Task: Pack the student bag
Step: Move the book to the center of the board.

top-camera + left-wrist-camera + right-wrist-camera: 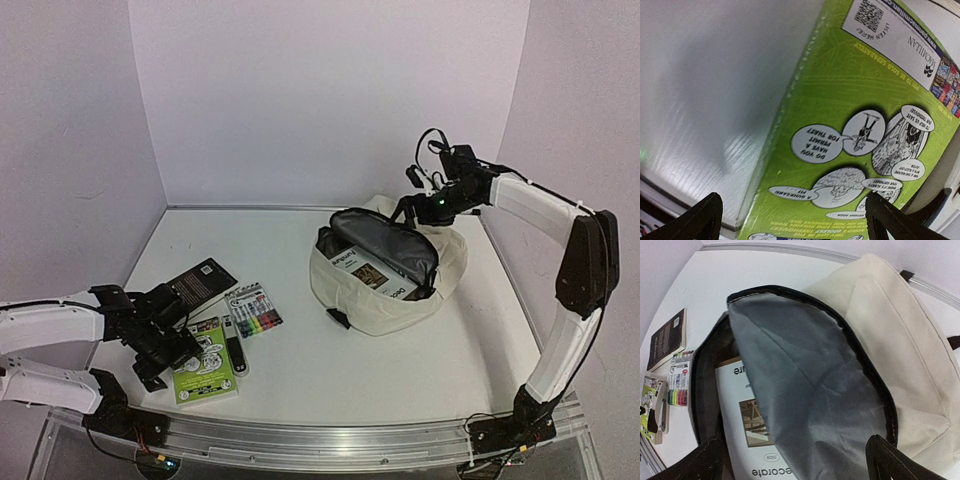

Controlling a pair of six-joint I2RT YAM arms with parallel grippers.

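**Green book next, bag at two o'clock**

The left hand (168, 347), wide open and empty, hovers over the green book (205, 370), long axis about six to twelve. The student bag (385, 305) lies open at its two o'clock, well apart; the right hand (412, 212), equally open and empty, hangs above it. White worktop (310, 375), pale walls (300, 100).

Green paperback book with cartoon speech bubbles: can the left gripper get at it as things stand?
Probably yes: the left gripper hangs open just over the green paperback book, nothing between. A small black object lies along one edge, so mind that side.
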